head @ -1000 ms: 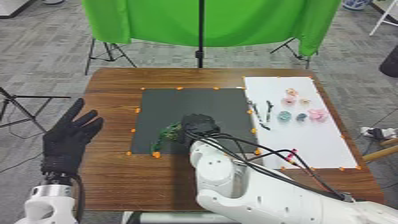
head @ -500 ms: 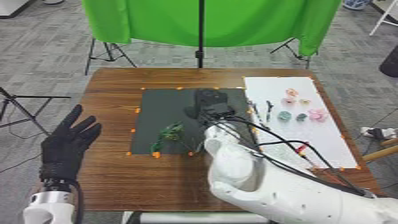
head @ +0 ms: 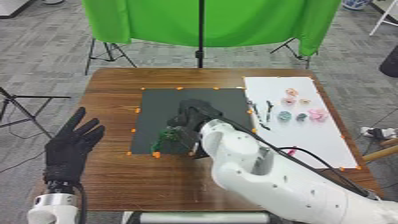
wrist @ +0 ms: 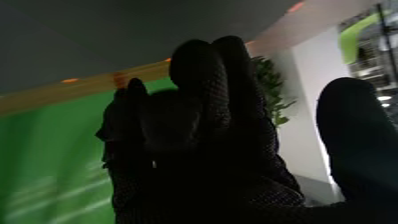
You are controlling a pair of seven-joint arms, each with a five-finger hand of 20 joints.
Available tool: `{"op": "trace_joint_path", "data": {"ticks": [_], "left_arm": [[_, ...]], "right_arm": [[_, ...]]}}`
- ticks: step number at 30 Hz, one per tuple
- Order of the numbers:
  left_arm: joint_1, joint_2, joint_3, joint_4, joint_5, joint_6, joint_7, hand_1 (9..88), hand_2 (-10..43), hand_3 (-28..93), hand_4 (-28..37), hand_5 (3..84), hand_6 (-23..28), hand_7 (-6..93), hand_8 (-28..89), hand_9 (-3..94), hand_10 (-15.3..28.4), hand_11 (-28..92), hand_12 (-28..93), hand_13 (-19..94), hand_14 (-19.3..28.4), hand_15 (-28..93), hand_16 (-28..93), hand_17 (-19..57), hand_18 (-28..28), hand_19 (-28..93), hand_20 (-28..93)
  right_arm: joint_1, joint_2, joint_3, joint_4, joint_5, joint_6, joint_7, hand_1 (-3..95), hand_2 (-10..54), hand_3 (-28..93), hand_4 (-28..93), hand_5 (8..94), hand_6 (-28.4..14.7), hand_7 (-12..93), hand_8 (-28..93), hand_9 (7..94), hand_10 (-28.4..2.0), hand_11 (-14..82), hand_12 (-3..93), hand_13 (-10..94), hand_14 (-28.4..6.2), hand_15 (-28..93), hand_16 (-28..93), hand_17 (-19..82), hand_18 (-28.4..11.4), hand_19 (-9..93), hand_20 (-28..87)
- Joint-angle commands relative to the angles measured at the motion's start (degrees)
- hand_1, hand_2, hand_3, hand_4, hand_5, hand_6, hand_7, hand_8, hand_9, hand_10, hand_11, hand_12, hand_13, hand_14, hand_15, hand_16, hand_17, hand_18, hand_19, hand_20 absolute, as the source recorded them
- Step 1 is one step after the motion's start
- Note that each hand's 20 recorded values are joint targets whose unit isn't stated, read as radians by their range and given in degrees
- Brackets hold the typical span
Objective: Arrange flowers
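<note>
At the left side, the left hand (head: 69,150) has its fingers spread. The green sprig (head: 167,136) lies on the dark mat (head: 160,105). Just beside it, the right hand (head: 195,112) has moved up from the mat; its longer fingers stand mostly straight, thumb apart, pinching nothing. Probably the sprig needs adjusting. Farther right, the flowers (head: 317,115) remain on the white sheet (head: 306,145), not arranged.

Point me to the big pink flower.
In the head view, the big pink flower lies at right on the white sheet, beside the smaller teal flower.
</note>
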Motion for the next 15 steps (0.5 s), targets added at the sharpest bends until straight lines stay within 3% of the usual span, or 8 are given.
{"op": "trace_joint_path", "data": {"ticks": [1, 5, 12, 13, 15], "left_arm": [[1.66, -0.34, -0.43, -0.09, -0.61, 1.01, 0.14, 20.1, 6.8, 81, -28.3, 33.7, 6.4, 6.6, -8, 31.4, 19.0, 22, 11, 20, 26.9, 52, -10, -7.9, 28.4, 56, 0], [1.63, -0.66, -0.43, -0.18, -0.63, 1.15, 0.01, 20.1, 6.6, 81, -28.3, 33.7, 6.4, 6.5, -8, 31.5, 19.0, 22, 11, 20, 26.9, 52, -10, -7.9, 28.4, 56, 0], [1.9, -0.63, -0.3, -0.19, -0.72, 1.15, 0.71, 20.0, 6.7, 81, -28.3, 33.7, 6.4, 6.7, -8, 31.5, 19.1, 21, 11, 20, 26.8, 52, -10, -7.9, 28.4, 56, 0], [2.06, 0.63, 0.21, -0.19, -1.81, 1.81, 1.87, 20.0, 6.7, 81, -28.3, 33.7, 6.4, 6.6, -8, 31.5, 19.1, 21, 11, 20, 26.8, 52, -10, -7.9, 28.4, 56, 0], [1.81, 0.7, 0.44, -0.12, -1.91, 1.79, 2.14, 20.0, 6.7, 81, -28.3, 33.7, 6.4, 6.6, -8, 31.5, 19.1, 21, 11, 20, 26.9, 52, -10, -7.9, 28.4, 56, 0]], "right_arm": [[-1.36, 6.28, 4.7, -0.52, -6.03, 4.46, 9.09, 20.0, 7.0, 75, -22, 62.4, -4.4, 11, -11, 66.5, -20.8, 55.1, 23.2, 62, -17.3, 83, 22, 26, -28.2, 87, 43], [-3.37, 11.7, 7.46, -0.05, -6.61, 6.14, 13.39, 22.3, 5.1, 75, -22, 61.0, -5.4, 11, -11, 65.6, -20.9, 54.4, 22.3, 62, -17.4, 83, 21, 26, -28.3, 87, 41], [-4.41, 15.91, 9.97, 4.48, -4.2, 3.02, 16.88, 25.7, 1.8, 75, -22, 60.7, -6.3, 11, -11, 65.1, -21.1, 54.3, 21.6, 62, -17.3, 83, 20, 26, -28.4, 87, 40], [-3.87, 16.29, 8.84, 5.36, -4.35, 2.84, 17.2, 26.0, 1.5, 75, -23, 60.8, -6.4, 11, -11, 65.3, -20.8, 54.4, 21.5, 63, -17.0, 83, 20, 26, -28.4, 88, 40], [-3.66, 16.1, 8.14, 6.53, -4.52, 2.04, 17.78, 26.3, 1.0, 75, -23, 61.0, -6.6, 11, -11, 65.5, -20.6, 54.7, 21.3, 63, -16.6, 83, 19, 26, -28.4, 88, 39]]}}
